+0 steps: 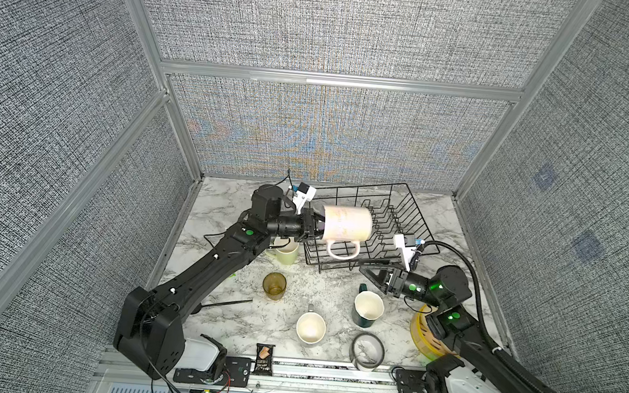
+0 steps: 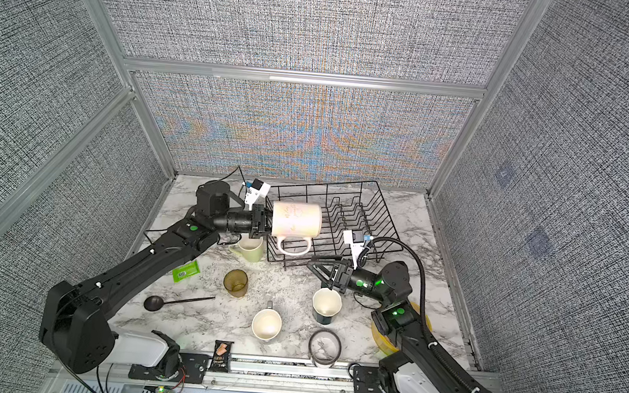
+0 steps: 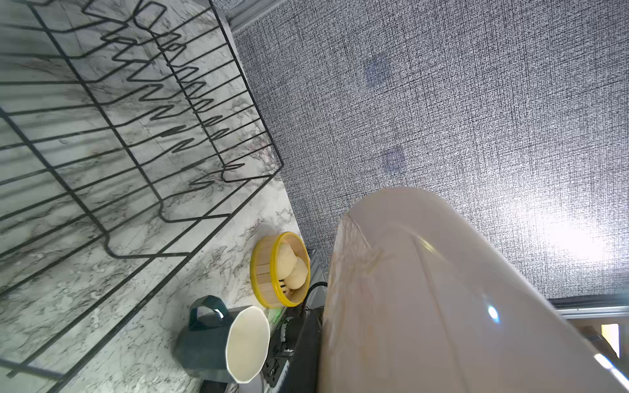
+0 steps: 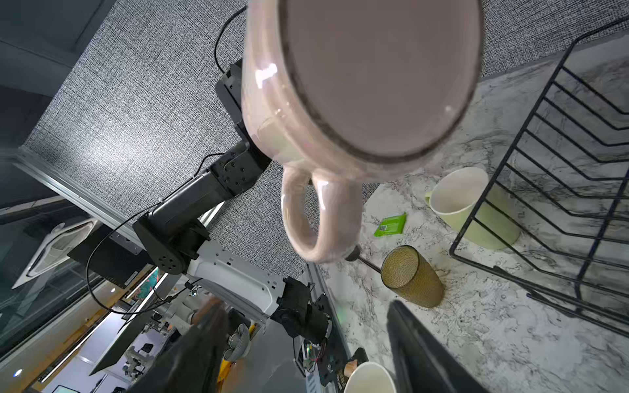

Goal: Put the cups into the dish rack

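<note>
The pink mug (image 1: 347, 223) hung sideways above the dish rack's (image 1: 411, 216) near left corner with its handle pointing down. The left gripper (image 1: 316, 225) pinched its rim. The right gripper (image 1: 370, 274) stood empty near the dark teal mug (image 1: 367, 310), its jaws apart.

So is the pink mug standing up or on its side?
On its side: the left gripper holds the pink mug level, handle hanging down.
</note>
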{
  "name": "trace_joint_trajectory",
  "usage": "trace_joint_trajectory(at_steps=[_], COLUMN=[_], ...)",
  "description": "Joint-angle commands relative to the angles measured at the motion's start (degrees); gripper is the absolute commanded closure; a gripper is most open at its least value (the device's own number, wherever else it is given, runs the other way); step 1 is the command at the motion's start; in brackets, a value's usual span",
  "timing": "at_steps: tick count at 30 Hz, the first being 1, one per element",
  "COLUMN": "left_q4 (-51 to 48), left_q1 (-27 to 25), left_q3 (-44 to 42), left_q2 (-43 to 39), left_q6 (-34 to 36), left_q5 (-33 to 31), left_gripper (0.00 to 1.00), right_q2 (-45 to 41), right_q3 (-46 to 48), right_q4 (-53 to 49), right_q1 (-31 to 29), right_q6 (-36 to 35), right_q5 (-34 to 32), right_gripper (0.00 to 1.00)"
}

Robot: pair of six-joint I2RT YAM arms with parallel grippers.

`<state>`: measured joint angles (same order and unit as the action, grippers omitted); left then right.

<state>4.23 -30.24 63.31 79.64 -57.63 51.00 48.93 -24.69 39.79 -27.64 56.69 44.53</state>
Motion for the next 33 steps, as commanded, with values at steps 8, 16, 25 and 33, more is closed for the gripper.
trace_joint_trajectory(at_steps=[8,16,25,33], left_q4=[13.5,11.6,12.8,9.8], left_q1=[-3.4,-4.6,-5.2,-5.1], left_q3=[-0.4,0.2,-0.1,0.5], left_q2=[1.6,0.0,-0.1,-0.5], left_q6=[-5.9,-4.4,-5.5,-3.8], left_q5=[1.0,-2.6,-2.9,-3.5], left_gripper=[1.00,1.00,1.00,1.00], right_q2=[11.6,20.3,22.2,22.4], right_q3=[-1.4,-3.2,-5.7,-5.6], right_q4=[24.2,39.6,39.0,39.4], right_q1=[-5.9,-8.8,-10.3,-10.3], right_q6=[9.4,14.2,11.9,12.8], right_q5=[-6.9,-12.2,-13.9,-13.9], right_gripper=[0.28,0.39,0.63,0.86])
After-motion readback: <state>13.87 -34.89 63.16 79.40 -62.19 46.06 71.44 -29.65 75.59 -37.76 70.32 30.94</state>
